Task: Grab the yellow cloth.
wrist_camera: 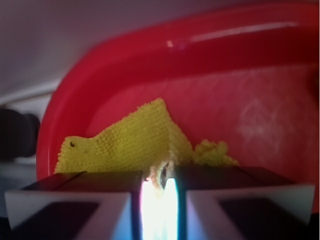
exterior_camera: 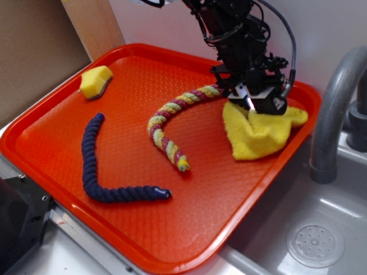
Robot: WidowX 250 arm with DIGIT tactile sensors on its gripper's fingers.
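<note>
nearest lies the dark blue rope (exterior_camera: 109,172) on the red tray (exterior_camera: 69,123), then the yellow-and-maroon braided rope (exterior_camera: 169,123) mid-tray. at the tray's far right corner the gripper (exterior_camera: 259,103) is clamped on a pinched fold of the yellow cloth (exterior_camera: 258,134) (bunched up between the pads in the wrist view). a yellow sponge (exterior_camera: 95,81) sits far left.

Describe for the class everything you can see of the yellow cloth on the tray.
The yellow cloth is bright yellow, with a soft, fuzzy, knit-like texture. It lies crumpled at the far right corner of the red tray, near the rim, with a peak of fabric drawn upward. The gripper sits on its top edge; the wrist view shows the fingers nearly together with that raised fold pinched between them. The end of the yellow-and-maroon rope reaches close to its left edge.
</note>
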